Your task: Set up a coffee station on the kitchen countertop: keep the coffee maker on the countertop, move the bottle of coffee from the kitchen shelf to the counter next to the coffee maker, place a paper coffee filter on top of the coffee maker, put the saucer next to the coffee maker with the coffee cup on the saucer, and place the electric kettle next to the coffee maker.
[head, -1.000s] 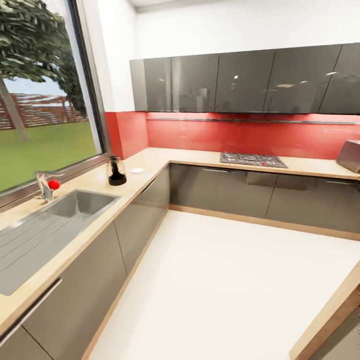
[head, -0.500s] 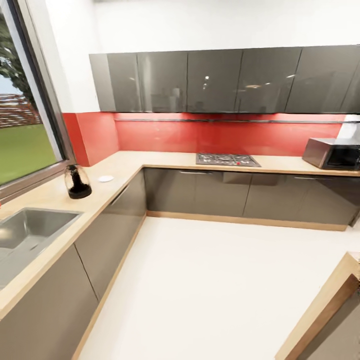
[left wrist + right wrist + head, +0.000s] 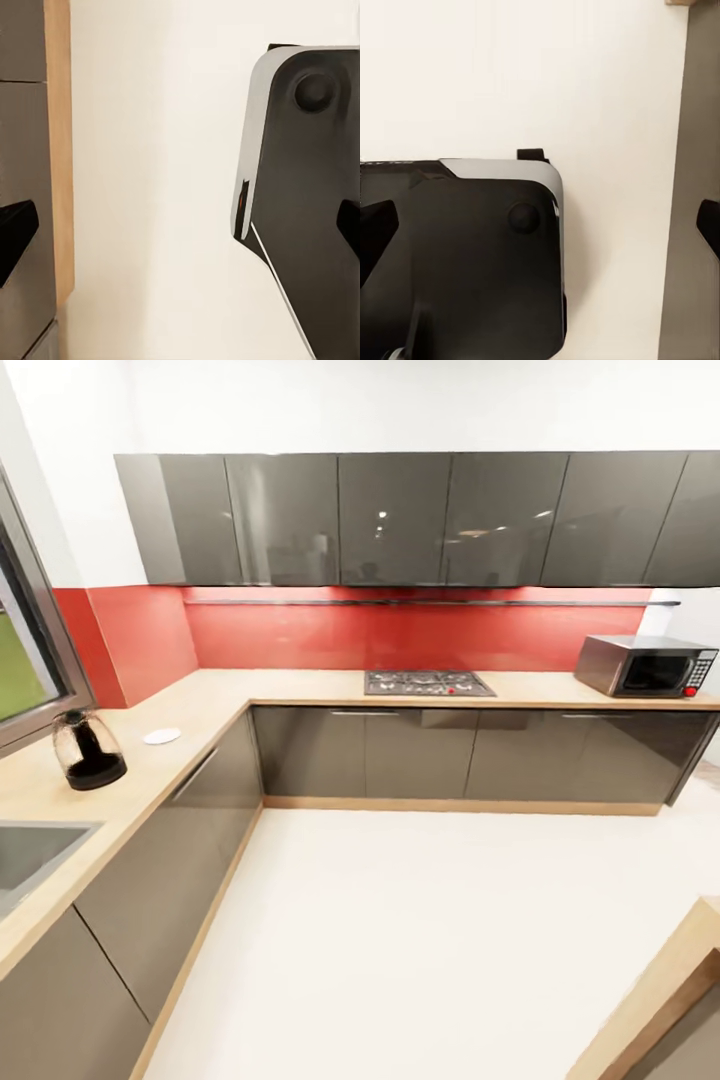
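- The left claw (image 3: 180, 229) shows its two dark fingertips at opposite edges of the left wrist view, spread wide with nothing between them; the right claw (image 3: 540, 229) stands the same way in the right wrist view, parted and empty.
- Both wrist views look down on the pale, smooth floor (image 3: 157, 150) and the robot's black, rounded base (image 3: 465, 262) with its light-grey rim; the left wrist view adds a wood-edged cabinet front (image 3: 58, 150).
- The head view gives the room: the tabletop (image 3: 200, 710), a light wood-grain L over glossy dark grey cabinet fronts (image 3: 400, 750), backed by a red panel under grey wall cabinets (image 3: 400, 520).
- A boxy steel microwave (image 3: 647, 665) sits at the far right end of the tabletop.
- A corner of the inset steel sink (image 3: 30, 855) shows at the left edge.
- A flat grey hob (image 3: 428, 683) lies in the tabletop's back run.
- The electric kettle (image 3: 88, 750), rounded clear glass with a dark lower half and black base, stands upright on the left run, near the sink.
- The saucer (image 3: 162, 736), a small flat white disc, lies near the kettle, apart from it, on the side toward the corner.
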